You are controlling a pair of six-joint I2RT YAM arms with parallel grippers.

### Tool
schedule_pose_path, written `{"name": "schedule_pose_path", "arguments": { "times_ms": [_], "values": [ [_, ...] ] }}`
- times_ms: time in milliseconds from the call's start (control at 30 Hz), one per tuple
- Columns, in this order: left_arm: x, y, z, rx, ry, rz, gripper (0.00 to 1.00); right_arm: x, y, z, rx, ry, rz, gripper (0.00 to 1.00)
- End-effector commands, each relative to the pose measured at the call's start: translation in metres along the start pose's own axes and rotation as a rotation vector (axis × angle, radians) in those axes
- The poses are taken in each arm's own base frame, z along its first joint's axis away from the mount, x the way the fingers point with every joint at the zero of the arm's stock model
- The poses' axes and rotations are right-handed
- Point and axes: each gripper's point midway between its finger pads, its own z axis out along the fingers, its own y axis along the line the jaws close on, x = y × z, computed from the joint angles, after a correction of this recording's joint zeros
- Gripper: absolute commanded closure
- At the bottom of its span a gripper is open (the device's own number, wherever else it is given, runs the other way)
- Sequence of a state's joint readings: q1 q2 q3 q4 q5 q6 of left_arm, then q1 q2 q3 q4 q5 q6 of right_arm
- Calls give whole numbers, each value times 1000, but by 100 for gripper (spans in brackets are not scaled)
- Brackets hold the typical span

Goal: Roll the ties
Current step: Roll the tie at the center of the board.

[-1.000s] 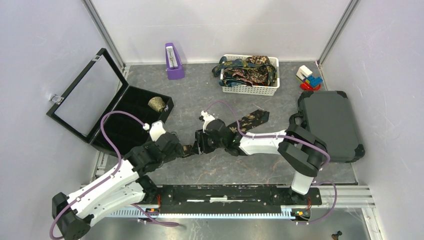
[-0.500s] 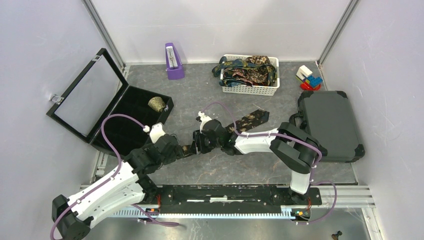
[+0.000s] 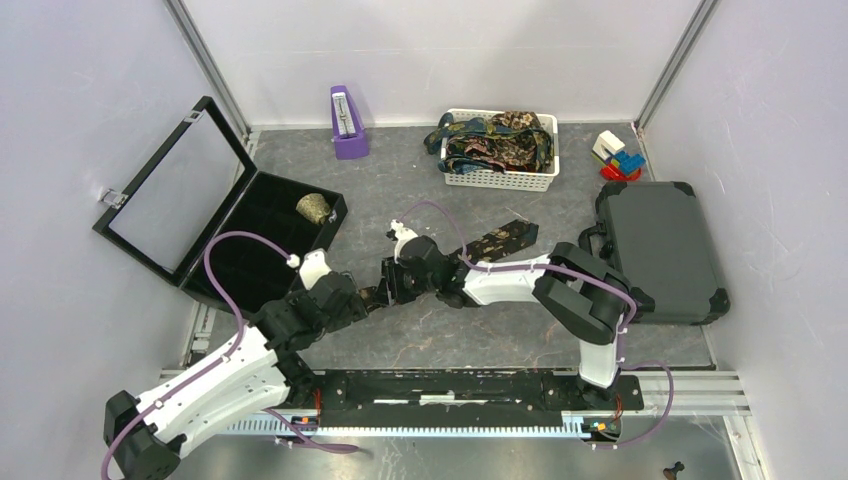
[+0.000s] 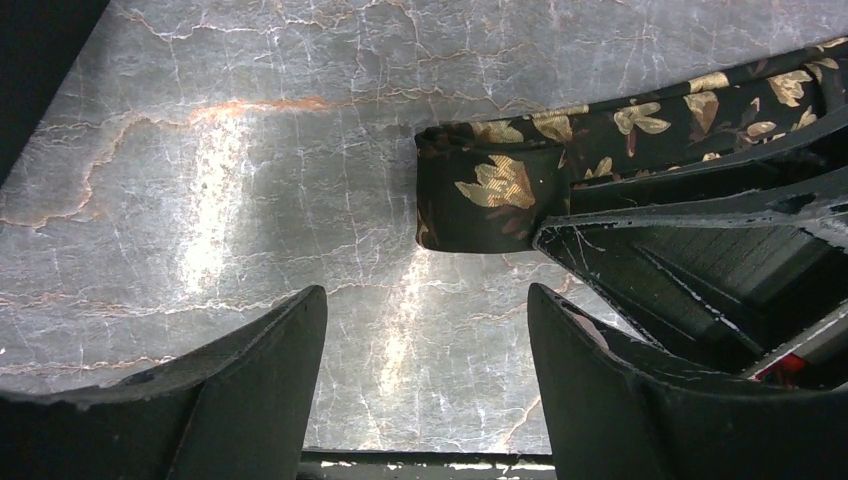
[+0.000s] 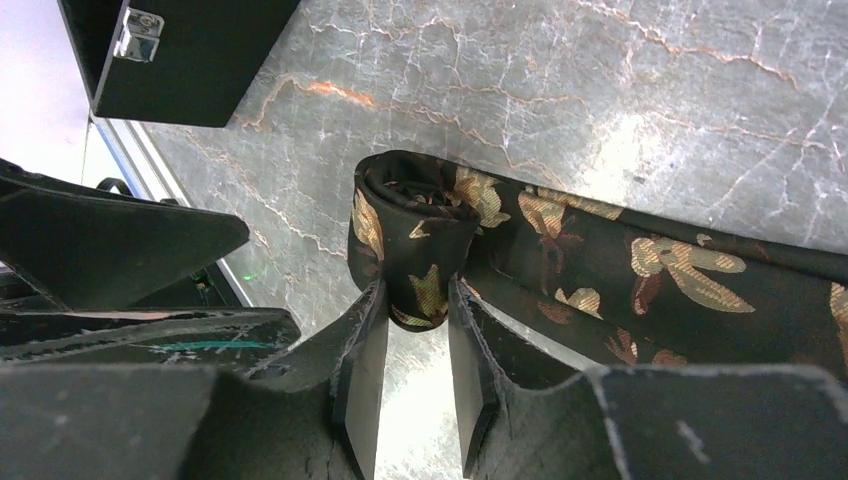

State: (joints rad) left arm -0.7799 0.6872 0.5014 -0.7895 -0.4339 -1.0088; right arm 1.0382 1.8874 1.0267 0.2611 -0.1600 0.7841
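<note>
A dark brown tie [image 3: 505, 238] with a gold floral print lies across the middle of the table, its left end wound into a small roll [image 5: 415, 235]. My right gripper [image 5: 415, 290] is shut on that roll, both fingers pressing its sides. In the top view the right gripper [image 3: 392, 285] lies low over the tie, hiding its middle. My left gripper [image 4: 425, 300] stands open just short of the roll [image 4: 490, 195], nothing between its fingers. From above, the left gripper [image 3: 352, 300] faces the right one at close range.
A white basket [image 3: 500, 181] holding several more ties sits at the back. An open black display case [image 3: 200, 200] at the left contains one rolled tie [image 3: 314, 208]. A grey hard case [image 3: 660, 250] is at the right, a purple object [image 3: 347, 122] and toy blocks [image 3: 618, 155] at the back.
My right gripper has slid a little to the left with the roll and narrowed its jaws onto it. The left gripper has come down slightly and stays open.
</note>
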Motion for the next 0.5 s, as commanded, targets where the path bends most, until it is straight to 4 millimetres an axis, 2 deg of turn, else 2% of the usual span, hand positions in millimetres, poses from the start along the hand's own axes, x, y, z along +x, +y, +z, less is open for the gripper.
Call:
{"name": "schedule_pose_path", "arguments": {
  "times_ms": [0, 467],
  "values": [
    [-2, -4, 3, 24, -22, -23, 21, -15, 4, 6, -12, -28, -18, 66],
    [-9, -5, 11, 35, -76, -44, 24, -12, -20, 12, 21, -6, -10, 68]
  ]
}}
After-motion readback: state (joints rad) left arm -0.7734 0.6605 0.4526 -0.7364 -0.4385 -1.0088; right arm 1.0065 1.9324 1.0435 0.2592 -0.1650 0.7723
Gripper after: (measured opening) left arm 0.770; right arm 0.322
